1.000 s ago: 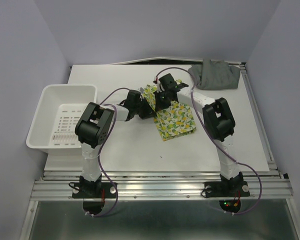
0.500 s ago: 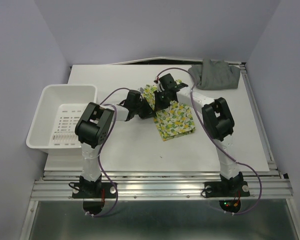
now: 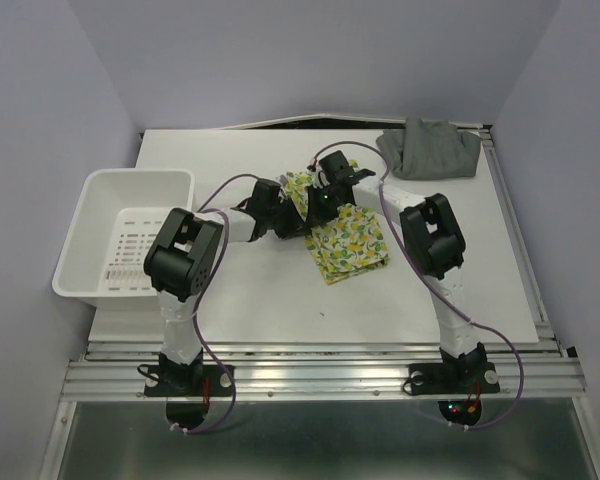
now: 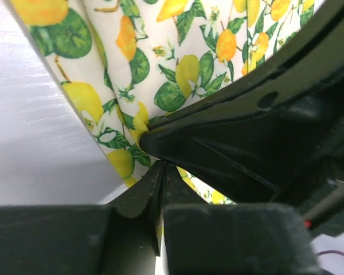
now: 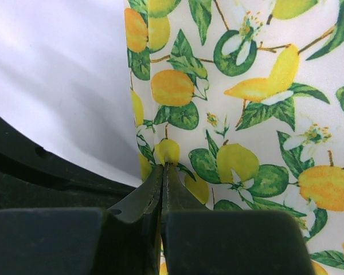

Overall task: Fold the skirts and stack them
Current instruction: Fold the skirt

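The lemon-print skirt (image 3: 348, 238) lies partly folded on the white table, near the middle. My left gripper (image 3: 298, 212) and my right gripper (image 3: 320, 203) meet at its far-left edge, close together. Both are shut on that edge of the cloth. The left wrist view shows the lemon-print skirt (image 4: 160, 63) pinched at the left gripper (image 4: 162, 166), with the right gripper's black body across the right side. The right wrist view shows the lemon-print skirt (image 5: 246, 114) pinched at the right gripper (image 5: 162, 167). The grey skirt (image 3: 430, 148) lies crumpled at the far right corner.
A white perforated basket (image 3: 90, 215) stands at the left edge of the table. The table's metal rail (image 3: 320, 355) runs along the near edge, with both arm bases below it. Purple walls enclose the back and sides.
Both grippers have barely moved. The grey skirt and the basket have not moved.
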